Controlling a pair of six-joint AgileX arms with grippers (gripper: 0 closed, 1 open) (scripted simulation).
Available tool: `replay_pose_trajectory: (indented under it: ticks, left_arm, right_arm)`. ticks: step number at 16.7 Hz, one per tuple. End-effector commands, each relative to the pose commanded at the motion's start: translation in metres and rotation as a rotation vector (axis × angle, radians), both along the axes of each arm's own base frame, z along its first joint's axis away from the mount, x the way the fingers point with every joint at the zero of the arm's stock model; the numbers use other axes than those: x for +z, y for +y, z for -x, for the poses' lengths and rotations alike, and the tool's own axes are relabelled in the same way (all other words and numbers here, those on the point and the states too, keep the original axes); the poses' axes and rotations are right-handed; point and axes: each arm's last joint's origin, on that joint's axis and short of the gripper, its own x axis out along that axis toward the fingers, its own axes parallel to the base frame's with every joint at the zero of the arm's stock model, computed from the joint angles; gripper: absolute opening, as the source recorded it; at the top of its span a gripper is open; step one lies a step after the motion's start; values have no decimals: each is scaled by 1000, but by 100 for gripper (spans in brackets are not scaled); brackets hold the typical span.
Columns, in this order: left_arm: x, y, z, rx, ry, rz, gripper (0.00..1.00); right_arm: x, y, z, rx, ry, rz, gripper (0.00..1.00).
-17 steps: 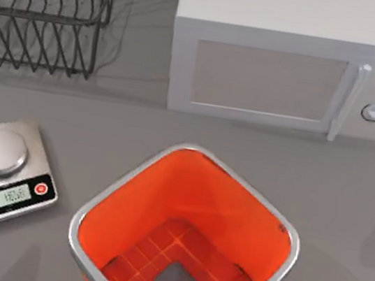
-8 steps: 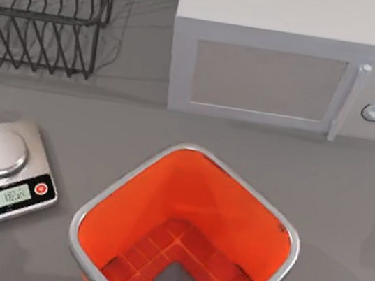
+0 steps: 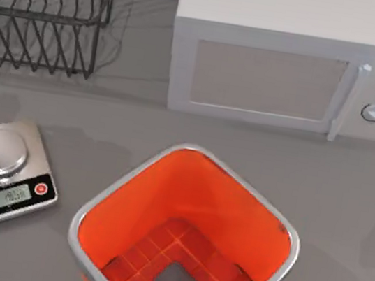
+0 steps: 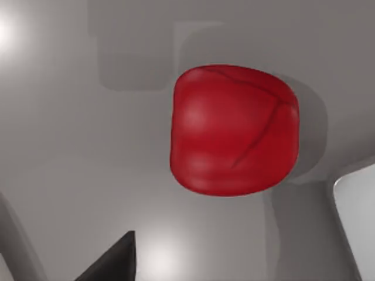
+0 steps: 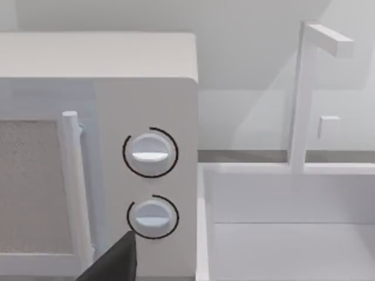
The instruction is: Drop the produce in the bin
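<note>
Top view: the bin (image 3: 184, 232) sits at the near middle of the grey table (image 3: 334, 198), square with rounded corners, silver rim, bright orange-red walls, a grid floor with a grey square at its centre. I see nothing lying inside it. A white microwave (image 3: 284, 63) stands behind it, two round knobs at its right end. A black wire dish rack (image 3: 44, 9) is at the far left, and a small kitchen scale (image 3: 5, 171) lies left of the bin, apart from it; its display shows digits I cannot read, with a red button on either side. Left wrist view: the produce (image 4: 234, 130) lies on the grey surface, a deep-red rounded lump with faint creases across its skin, casting a soft shadow. A dark tip of my left gripper (image 4: 111, 263) juts in at the edge, clear of the produce; I cannot tell whether the fingers are spread or closed. Right wrist view: the microwave's handle and knobs face the camera, with a white sink and faucet (image 5: 304, 93) beside it. A dark tip of my right gripper (image 5: 114, 262) shows; its finger state I cannot tell either.
</note>
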Motion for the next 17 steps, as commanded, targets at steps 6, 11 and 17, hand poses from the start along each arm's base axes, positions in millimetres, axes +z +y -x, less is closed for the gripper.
replay_pose_trajectory:
  ticks: [6,11,17]
  left_arm:
    - [-27,23,-35,24,141,37,100]
    - [-27,21,-35,19,141,36,100]
    - [-61,29,-47,25,139,35,100]
  right_arm:
    - [0,0,0,0,0,0,100]
    - [0,0,0,0,0,0,100]
    - [0,0,0,0,0,0,100]
